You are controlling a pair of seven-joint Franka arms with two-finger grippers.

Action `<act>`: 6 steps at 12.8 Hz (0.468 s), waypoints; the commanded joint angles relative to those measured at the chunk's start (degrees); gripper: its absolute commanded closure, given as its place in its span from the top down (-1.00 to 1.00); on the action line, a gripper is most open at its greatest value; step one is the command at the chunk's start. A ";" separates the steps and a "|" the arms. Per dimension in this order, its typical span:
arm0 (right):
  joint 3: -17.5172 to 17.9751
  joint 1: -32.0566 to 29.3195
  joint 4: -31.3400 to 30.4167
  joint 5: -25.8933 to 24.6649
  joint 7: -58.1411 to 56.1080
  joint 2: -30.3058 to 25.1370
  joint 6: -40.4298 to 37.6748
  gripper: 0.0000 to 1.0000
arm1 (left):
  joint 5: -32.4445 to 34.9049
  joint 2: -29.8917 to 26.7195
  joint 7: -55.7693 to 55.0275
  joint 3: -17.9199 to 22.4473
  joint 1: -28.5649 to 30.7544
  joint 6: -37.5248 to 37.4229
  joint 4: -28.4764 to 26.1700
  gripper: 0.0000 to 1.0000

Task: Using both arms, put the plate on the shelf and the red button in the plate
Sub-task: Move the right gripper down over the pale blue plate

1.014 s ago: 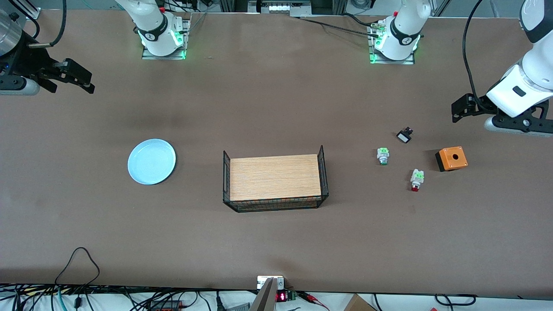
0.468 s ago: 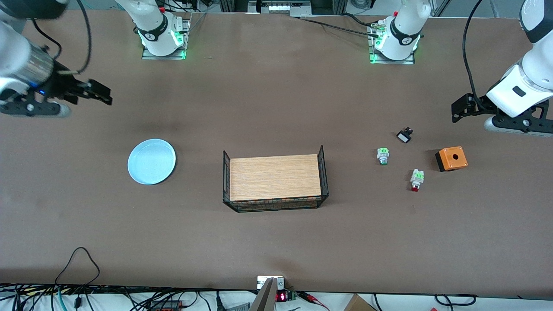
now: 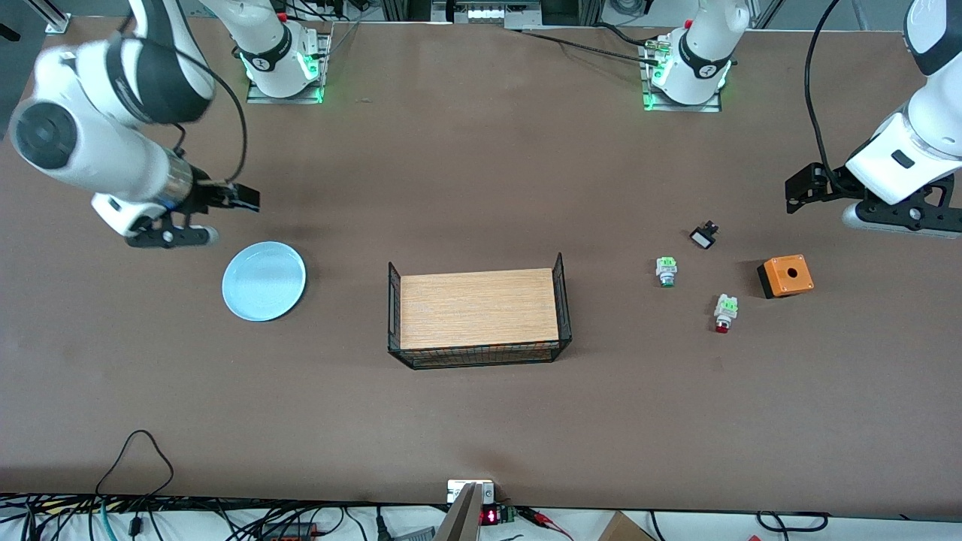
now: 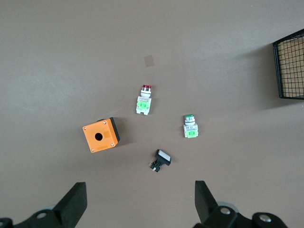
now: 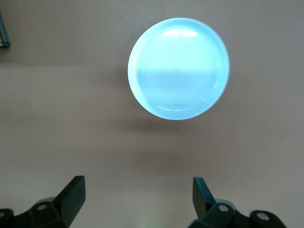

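Note:
The pale blue plate (image 3: pixel 264 281) (image 5: pixel 178 69) lies flat on the table toward the right arm's end. My right gripper (image 3: pixel 242 200) (image 5: pixel 138 187) hangs open and empty over bare table just beside the plate's rim. The red button (image 3: pixel 724 313) (image 4: pixel 144 100) lies on its side toward the left arm's end, between a green-tipped switch (image 3: pixel 666 270) (image 4: pixel 190 127) and an orange box with a hole (image 3: pixel 785 276) (image 4: pixel 100 135). My left gripper (image 3: pixel 795 194) (image 4: pixel 140 190) waits open and empty above the table, beside these small parts.
A wire basket (image 3: pixel 391 300) (image 4: pixel 289 66) with a wooden board inside stands mid-table. A small black switch (image 3: pixel 703 236) (image 4: pixel 160 160) lies farther from the front camera than the green-tipped switch. Cables run along the table's near edge.
The right arm has swung in from the table's end toward the plate, its gripper still open. The left arm has not moved.

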 commanded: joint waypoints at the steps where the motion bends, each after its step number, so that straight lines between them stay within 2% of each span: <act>1: 0.00 1.73 0.06 -0.23 -0.48 7.35 5.76 1.00 | -0.52 -0.77 -0.08 -0.12 0.35 0.59 -0.78 1.00; 3: 0.00 1.73 -1.69 -0.49 -0.57 11.76 12.69 1.00 | -0.52 -0.77 -0.08 -0.12 0.35 0.59 -0.86 1.00; 6: 0.00 3.23 -4.34 -8.29 -0.57 16.15 23.69 1.00 | -0.52 -0.77 -0.08 -0.12 0.35 0.59 -0.78 1.00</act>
